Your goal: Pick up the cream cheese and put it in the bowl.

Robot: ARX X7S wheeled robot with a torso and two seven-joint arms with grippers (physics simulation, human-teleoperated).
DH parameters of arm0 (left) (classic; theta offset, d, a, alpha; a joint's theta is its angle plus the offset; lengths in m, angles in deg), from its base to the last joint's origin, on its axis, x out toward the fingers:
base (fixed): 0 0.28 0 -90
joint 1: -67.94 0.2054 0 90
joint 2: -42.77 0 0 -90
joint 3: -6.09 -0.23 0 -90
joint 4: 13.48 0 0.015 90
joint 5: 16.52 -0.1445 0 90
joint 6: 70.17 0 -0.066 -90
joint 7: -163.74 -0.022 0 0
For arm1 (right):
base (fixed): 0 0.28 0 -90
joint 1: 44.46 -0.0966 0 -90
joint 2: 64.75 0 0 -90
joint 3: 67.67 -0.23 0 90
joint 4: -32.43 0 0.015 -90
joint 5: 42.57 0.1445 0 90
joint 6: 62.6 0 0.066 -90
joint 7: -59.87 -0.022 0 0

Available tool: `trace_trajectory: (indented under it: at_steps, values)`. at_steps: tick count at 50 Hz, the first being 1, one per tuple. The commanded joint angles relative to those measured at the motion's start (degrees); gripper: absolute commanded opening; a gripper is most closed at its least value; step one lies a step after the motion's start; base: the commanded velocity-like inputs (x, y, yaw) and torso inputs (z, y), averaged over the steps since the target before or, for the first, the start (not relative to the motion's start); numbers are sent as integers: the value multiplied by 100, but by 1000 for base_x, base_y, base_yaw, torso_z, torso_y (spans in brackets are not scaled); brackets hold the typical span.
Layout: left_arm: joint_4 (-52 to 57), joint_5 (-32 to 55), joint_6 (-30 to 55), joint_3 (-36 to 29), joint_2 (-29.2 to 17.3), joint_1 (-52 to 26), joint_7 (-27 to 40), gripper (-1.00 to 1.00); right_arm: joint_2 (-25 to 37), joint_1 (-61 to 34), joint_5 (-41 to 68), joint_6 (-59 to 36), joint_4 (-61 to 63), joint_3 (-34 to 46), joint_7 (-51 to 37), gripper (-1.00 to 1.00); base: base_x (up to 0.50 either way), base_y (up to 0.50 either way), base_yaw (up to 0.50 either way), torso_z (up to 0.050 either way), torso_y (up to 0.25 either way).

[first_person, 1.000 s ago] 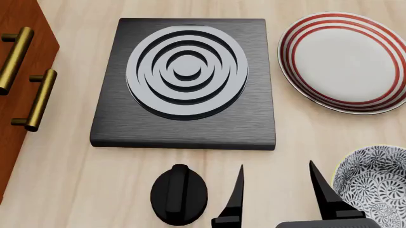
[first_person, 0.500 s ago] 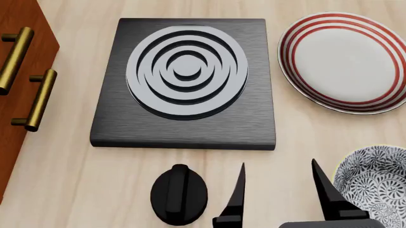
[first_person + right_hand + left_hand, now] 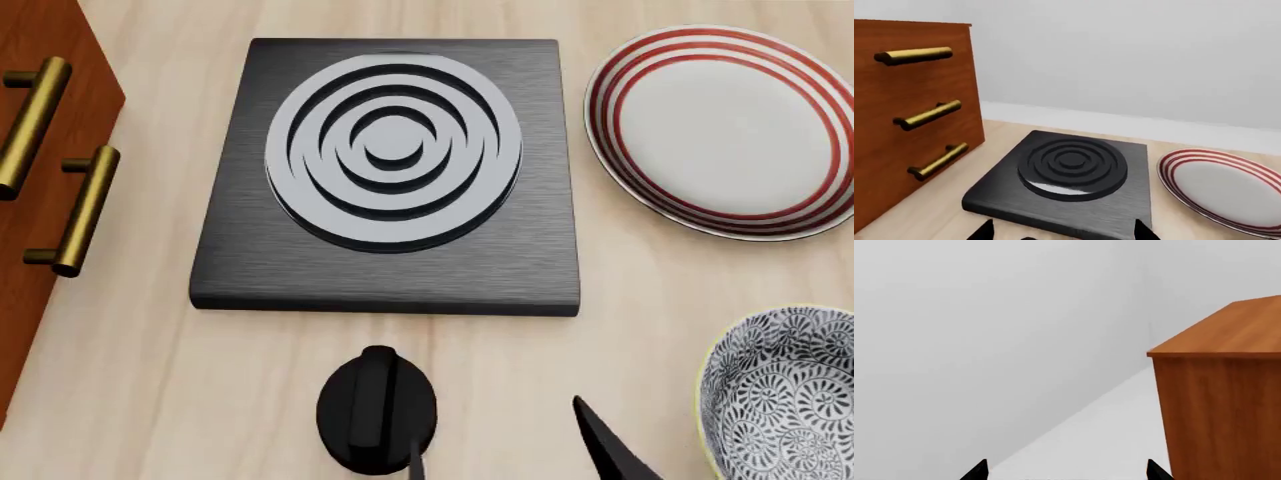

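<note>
My right gripper [image 3: 514, 455] hangs with jaws apart and empty near the counter's front edge, beside the bowl [image 3: 781, 400]. The cream cheese is nowhere in view; searching blind, I might clip the knob [image 3: 376, 408].

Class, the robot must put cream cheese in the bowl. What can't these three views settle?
- Cream cheese: in no view, so its place is unknown.
- Bowl: cut off by the head view's edges.
- Right gripper: only the fingertips show at the head view's bottom edge.
- Left gripper: only the tips show in the left wrist view.
</note>
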Motion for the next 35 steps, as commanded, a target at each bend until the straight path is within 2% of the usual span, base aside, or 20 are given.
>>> trace_trajectory:
  at_steps: [1, 13, 22, 24, 27, 35]
  values:
    - [60, -128, 132, -44, -24, -9, -92, 100, 400, 522, 410, 197, 409, 198, 310, 100, 0, 0, 0, 0, 0]
    - [78, -68, 181, 27, 23, -80, -190, 100, 709, 272, 585, -62, 458, 653, 624, 100, 0, 0, 0, 0, 0]
    - [109, -238, 187, 3, 69, -125, -244, 100, 882, -124, 1012, -334, 555, 1010, 416, 100, 0, 0, 0, 0, 0]
    - [110, -181, 211, 39, 65, -117, -257, 100, 1019, -256, 1006, -305, 564, 1269, 301, 100, 0, 0, 0, 0, 0]
    - [112, -101, 270, 88, 39, -107, -243, 100, 1943, -1667, 2201, 234, 572, 2629, -844, 100, 0, 0, 0, 0, 0]
    - [147, -65, 322, 143, 56, -134, -255, 100, 2125, -2398, 2406, 394, 505, 3443, -1228, 100, 0, 0, 0, 0, 0]
